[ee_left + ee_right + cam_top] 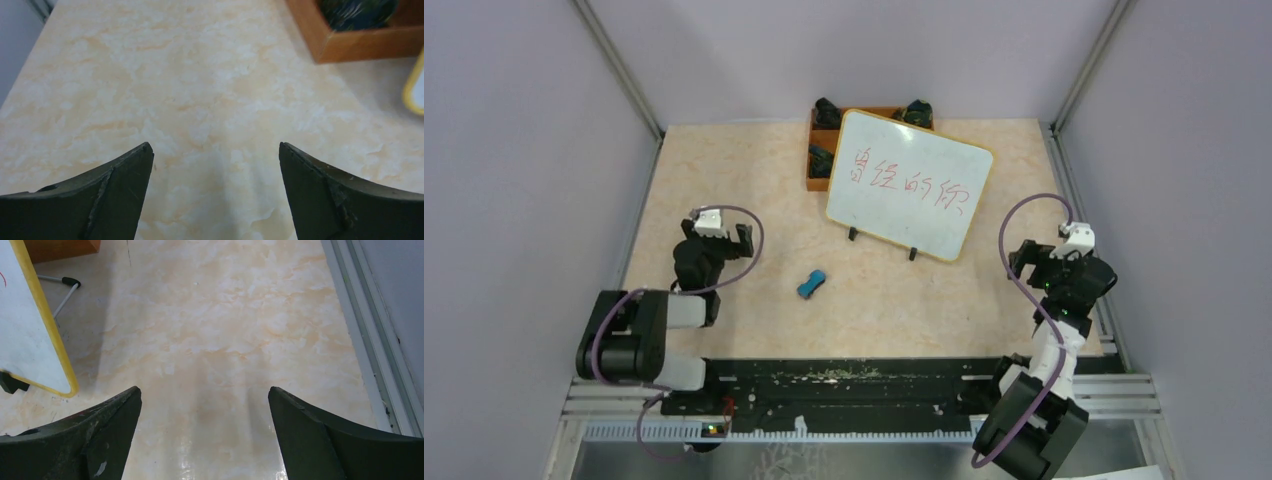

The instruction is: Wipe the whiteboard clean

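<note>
A cream, marble-patterned table [724, 170] is enclosed by pale lilac walls [524, 150], with metal rails [619, 65] run up the corners. The whiteboard [910, 185] is set at the far middle of the table, propped at a tilt on thin wire legs tipped with black feet [913, 253], so that its face is turned toward the arms and can be reached from the front. It is a flat, glossy white rectangle with rounded corners, bound by a thin yellow frame. A row of red characters [907, 183] is written across it, so none of the erasing can be judged done.

Just behind it, an orange-brown wooden tray [816, 184] is partly hidden by the board's far left corner. Dark, rounded items [827, 112] are held in its compartments; what they are cannot be told. Well in front of the board, on bare table between the arms, a small blue object [812, 284] is laid. It is probably the eraser, judged by the task, though it is too small for certainty. It is placed nearer the left arm.

The left gripper [215, 160] is held low over the table, to the left of the board. Its dark, matte, wedge-shaped fingers [115, 195] are spread wide with nothing between them. The right gripper [204, 402] is likewise released and empty, poised beside the board's near right corner and apart from the frame. Both are kept parted — it seems in readiness for a first pickup.
</note>
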